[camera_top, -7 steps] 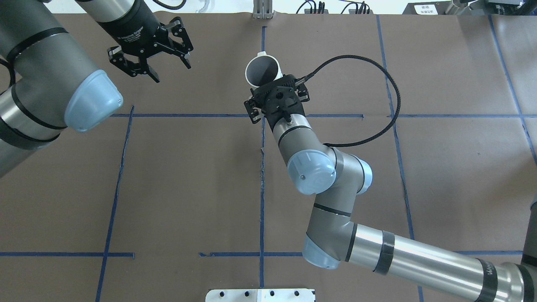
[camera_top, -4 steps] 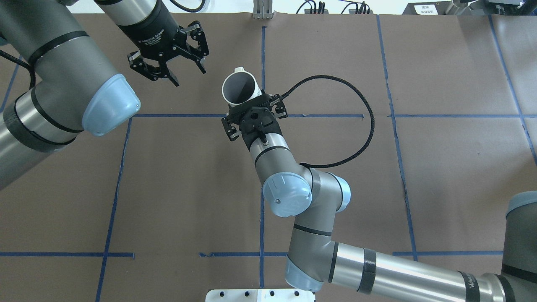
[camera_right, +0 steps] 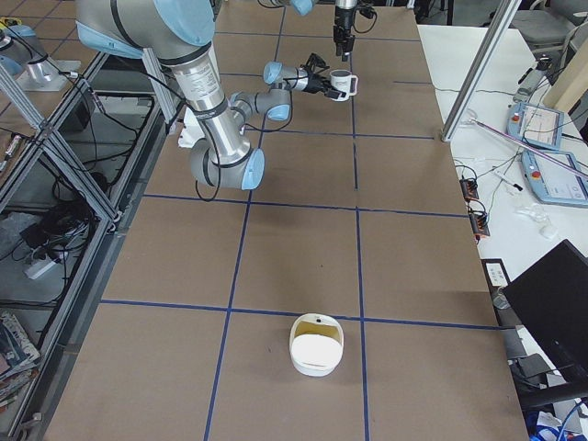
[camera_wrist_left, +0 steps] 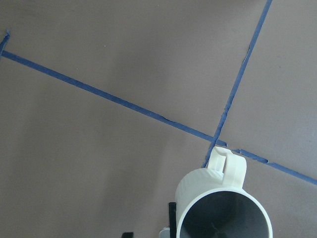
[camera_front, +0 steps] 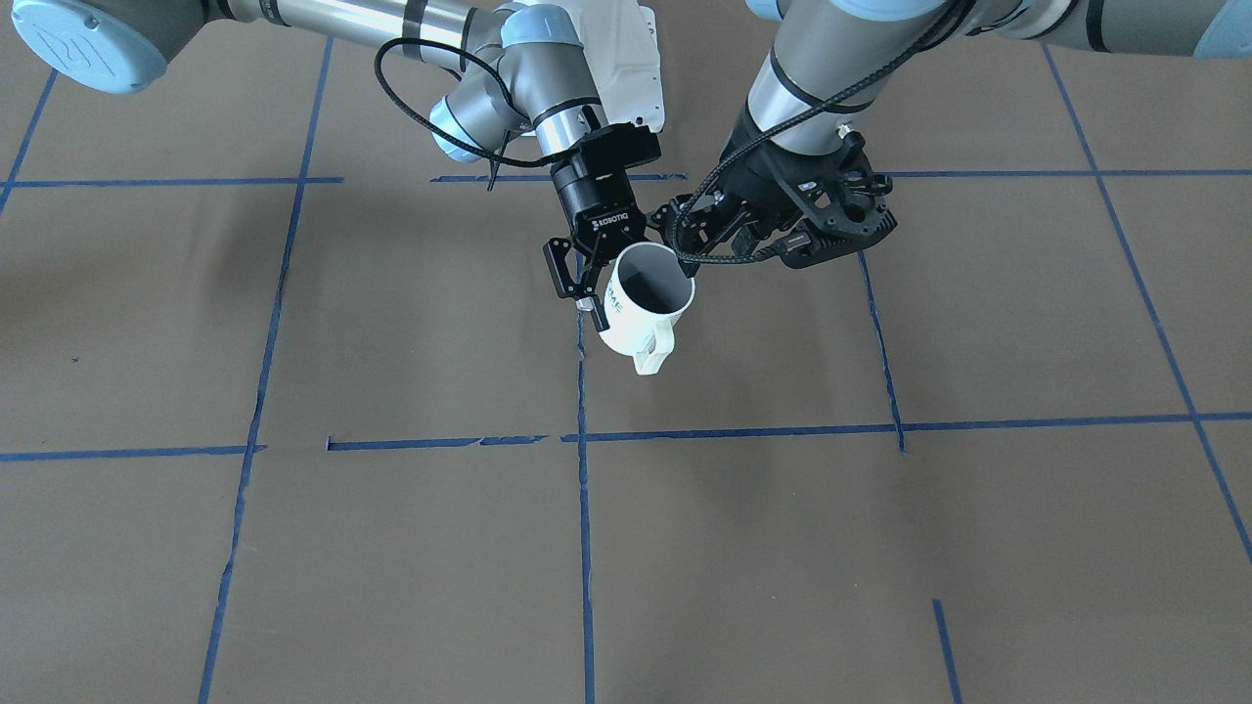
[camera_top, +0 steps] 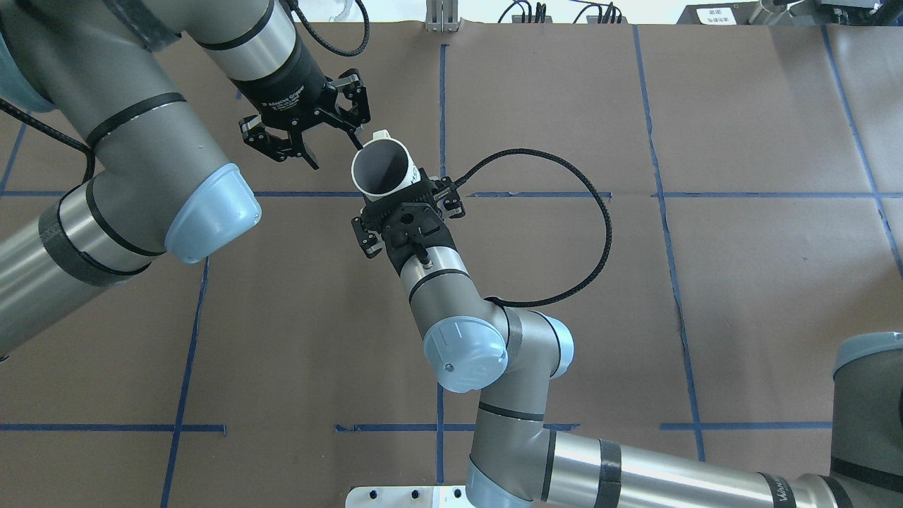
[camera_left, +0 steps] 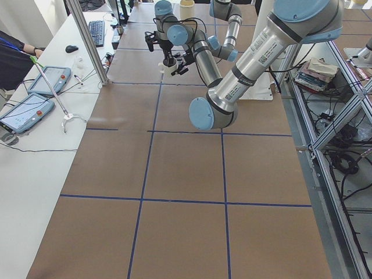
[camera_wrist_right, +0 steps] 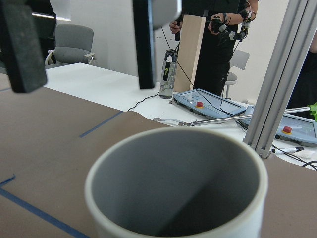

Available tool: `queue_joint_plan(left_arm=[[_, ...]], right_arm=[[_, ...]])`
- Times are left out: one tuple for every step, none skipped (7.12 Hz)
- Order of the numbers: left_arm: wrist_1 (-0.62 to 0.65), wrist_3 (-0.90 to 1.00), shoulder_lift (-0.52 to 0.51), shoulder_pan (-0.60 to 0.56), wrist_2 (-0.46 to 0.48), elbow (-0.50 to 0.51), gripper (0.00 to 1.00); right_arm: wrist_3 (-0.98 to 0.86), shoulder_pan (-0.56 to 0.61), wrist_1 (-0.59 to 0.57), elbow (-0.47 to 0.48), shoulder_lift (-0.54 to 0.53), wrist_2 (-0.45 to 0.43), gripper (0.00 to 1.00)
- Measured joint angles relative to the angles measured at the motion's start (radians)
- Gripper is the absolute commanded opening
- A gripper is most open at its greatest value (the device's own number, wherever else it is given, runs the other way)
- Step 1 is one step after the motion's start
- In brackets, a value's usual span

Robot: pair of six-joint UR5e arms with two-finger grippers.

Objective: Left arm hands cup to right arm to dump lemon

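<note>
The white cup (camera_top: 382, 167) with grey inside hangs upright above the table, its handle (camera_front: 653, 352) pointing away from me. My right gripper (camera_top: 396, 196) is shut around the cup's body; it also shows in the front view (camera_front: 590, 288). My left gripper (camera_top: 335, 154) is open and empty just left of the cup's rim, one finger close to it. The left wrist view looks down on the cup (camera_wrist_left: 223, 210). In the right wrist view the cup's rim (camera_wrist_right: 173, 148) fills the bottom, with the left gripper's fingers (camera_wrist_right: 20, 44) above. No lemon shows inside the cup.
Brown paper with blue tape lines (camera_top: 441, 92) covers the table. A white container (camera_right: 316, 344) with a yellowish inside stands at the table's right end. Operators' tablets (camera_left: 35, 110) and an aluminium post (camera_right: 473, 78) lie along the far side.
My right arm has carried the cup leftward and a little towards me. My left gripper, still open, has moved right and down until it is next to the cup's rim.
</note>
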Motion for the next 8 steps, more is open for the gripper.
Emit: queue_joint_plan(left_arm=[[0.000, 0.000, 0.004, 0.017, 0.017, 0.000, 0.63], [0.000, 0.000, 0.006, 0.031, 0.030, 0.001, 0.59], [0.000, 0.000, 0.007, 0.039, 0.038, 0.003, 0.56], [-0.001, 0.000, 0.007, 0.044, 0.041, 0.005, 0.51], [-0.001, 0.000, 0.008, 0.048, 0.045, 0.006, 0.48], [-0.009, 0.000, 0.013, 0.055, 0.049, 0.007, 0.43], [-0.030, -0.001, 0.027, 0.063, 0.057, 0.008, 0.41], [-0.053, 0.000, 0.039, 0.069, 0.064, 0.011, 0.40]], right_arm=[[0.000, -0.004, 0.002, 0.001, 0.000, 0.000, 0.15], [0.001, -0.007, 0.003, 0.001, 0.001, -0.001, 0.15], [0.001, -0.010, 0.004, 0.001, 0.001, -0.003, 0.15], [0.001, -0.013, 0.005, 0.002, 0.001, -0.006, 0.15], [0.001, -0.015, 0.006, 0.002, 0.001, -0.007, 0.15], [0.001, -0.016, 0.007, 0.003, 0.001, -0.008, 0.15], [0.001, -0.016, 0.007, 0.004, 0.001, -0.008, 0.15], [0.001, -0.016, 0.007, 0.006, 0.001, -0.008, 0.15]])
